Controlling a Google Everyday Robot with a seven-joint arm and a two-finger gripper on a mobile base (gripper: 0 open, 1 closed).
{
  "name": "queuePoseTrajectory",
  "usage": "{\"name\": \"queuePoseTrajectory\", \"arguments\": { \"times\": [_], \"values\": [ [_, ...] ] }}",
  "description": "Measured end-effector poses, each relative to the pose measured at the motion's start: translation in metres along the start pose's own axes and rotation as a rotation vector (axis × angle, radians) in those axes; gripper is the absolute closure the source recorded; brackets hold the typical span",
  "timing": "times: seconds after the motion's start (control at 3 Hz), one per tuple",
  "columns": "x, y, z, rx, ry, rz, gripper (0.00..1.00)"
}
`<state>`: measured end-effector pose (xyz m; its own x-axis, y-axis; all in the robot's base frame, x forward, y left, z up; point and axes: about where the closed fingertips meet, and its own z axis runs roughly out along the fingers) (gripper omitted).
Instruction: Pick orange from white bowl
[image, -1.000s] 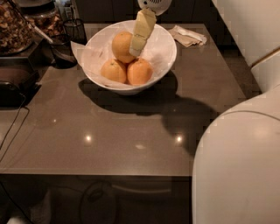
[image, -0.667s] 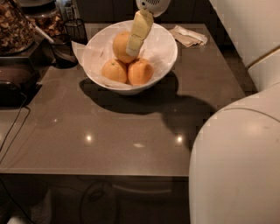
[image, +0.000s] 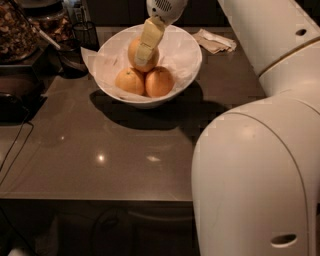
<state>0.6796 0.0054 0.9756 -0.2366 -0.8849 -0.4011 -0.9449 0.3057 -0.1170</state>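
The white bowl (image: 186, 55), lined with crinkled white paper, stands at the back middle of the dark table. In it lies the large pale orange (image: 136, 54), resting at the back on top of two smaller, deeper-orange oranges (image: 130, 81) (image: 160, 81). My gripper (image: 145, 50) comes down from the top edge of the camera view and sits right at the large orange, with its cream-coloured front part lying across the fruit's face. The far side of the orange and the rest of the gripper are hidden.
A crumpled napkin (image: 215, 41) lies behind the bowl on the right. A small dark cup (image: 85, 34) and dark containers with a spoon (image: 55, 42) stand at the back left. My white arm (image: 260, 165) fills the right foreground. A cable (image: 15, 150) hangs at the left edge.
My gripper has shifted left, from the orange's right side to across its front. The oranges and the bowl have not moved.
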Motion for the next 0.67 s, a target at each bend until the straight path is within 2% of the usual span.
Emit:
{"name": "queuePoseTrajectory", "arguments": {
  "times": [0.67],
  "values": [
    [-0.009, -0.001, 0.025, -0.055, -0.005, 0.027, 0.14]
  ]
}}
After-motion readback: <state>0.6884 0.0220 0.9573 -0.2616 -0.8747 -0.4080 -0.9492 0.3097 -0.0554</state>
